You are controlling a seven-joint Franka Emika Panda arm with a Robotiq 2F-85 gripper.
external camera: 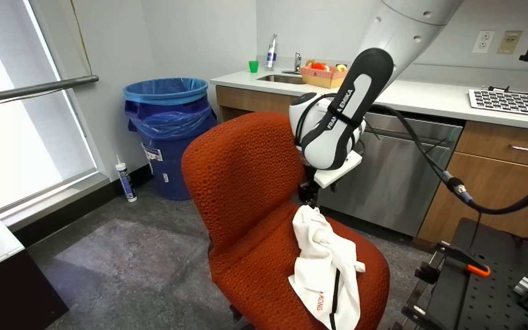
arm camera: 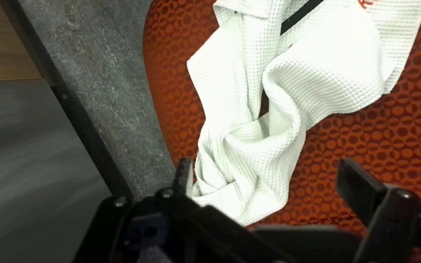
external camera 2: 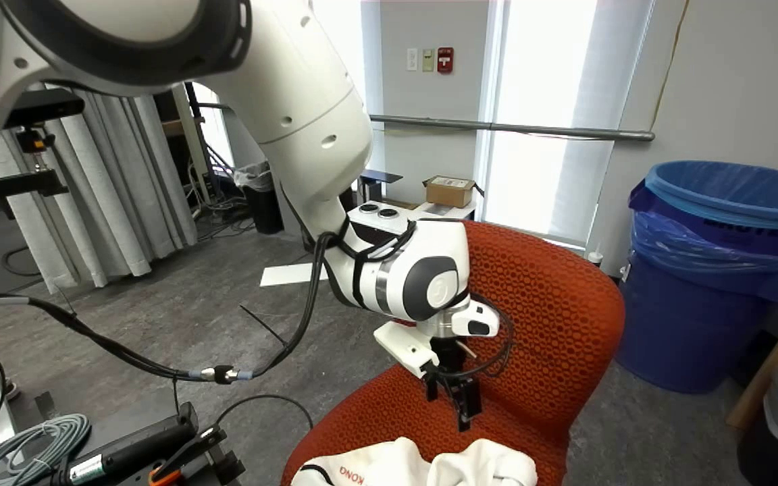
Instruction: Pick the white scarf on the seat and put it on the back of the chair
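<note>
Gripper (arm camera: 267, 175): hangs over the chair (external camera: 264, 229) with parted jaws, grasping nothing; probably spread so in order to pinch a bunched fold.
White scarf (external camera: 314, 270): lies on the chair's seat (external camera: 257, 279); looks soft, waffle-woven, crumpled.
Chair back (external camera: 241, 174): rises broad and rounded, in orange circle-patterned fabric.
Blue bin (external camera: 177, 165): stands past the chair's back, lined with wrinkled plastic (external camera: 174, 124).

White waffle-weave scarf (external camera: 317, 256) — black stripe (external camera: 336, 286), red lettering (external camera: 320, 302) with "KONG" legible — lies rumpled on the seat (external camera: 259, 275) of an upright chair (external camera: 264, 229), apart from the backrest (external camera: 245, 174). One end is bunched and twisted; the lettered end spreads flatter. Chair is orange-red, circle-patterned, seat and backrest alike.
</note>
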